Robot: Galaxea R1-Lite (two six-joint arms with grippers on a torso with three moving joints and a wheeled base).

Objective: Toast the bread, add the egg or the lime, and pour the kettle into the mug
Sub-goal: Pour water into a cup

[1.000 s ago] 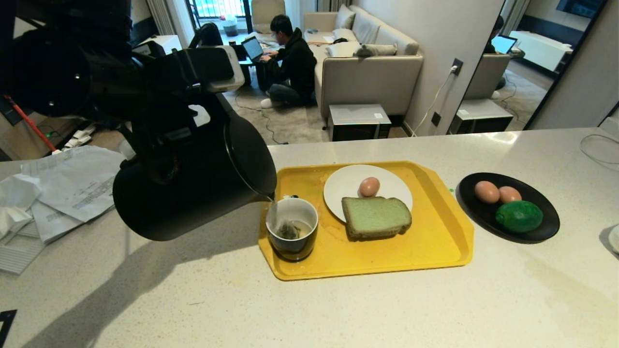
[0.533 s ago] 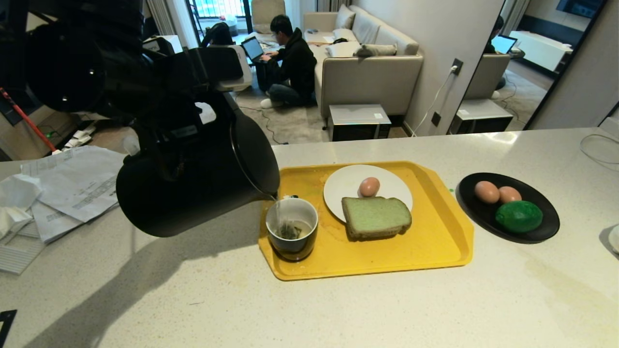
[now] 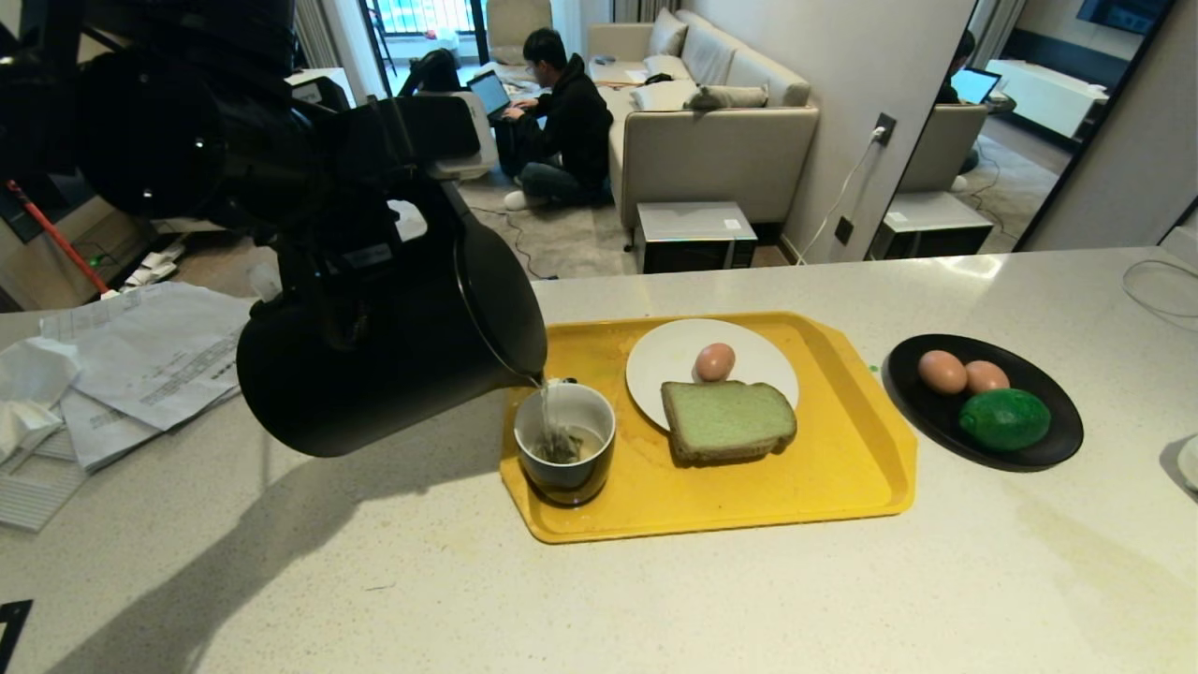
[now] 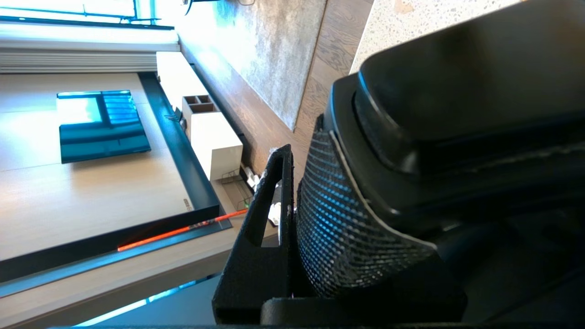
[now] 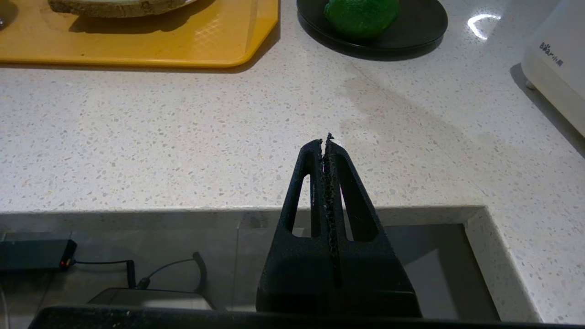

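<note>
Right now my left gripper [image 3: 360, 257] is clamped on the handle of the kettle [image 3: 393, 351], holding it tipped with its spout over the mug [image 3: 564, 456] on the yellow tray [image 3: 842, 468]; water streams in. Bread [image 3: 727, 420] and egg [image 3: 714, 361] sit on the white plate [image 3: 664, 360]. My right gripper [image 5: 325, 142] hangs pressed together, holding nothing, at the counter [image 5: 183, 137] edge.

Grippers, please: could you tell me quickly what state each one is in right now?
Left gripper: shut on the kettle handle, pouring into the mug.
Right gripper: shut, empty, parked.
</note>
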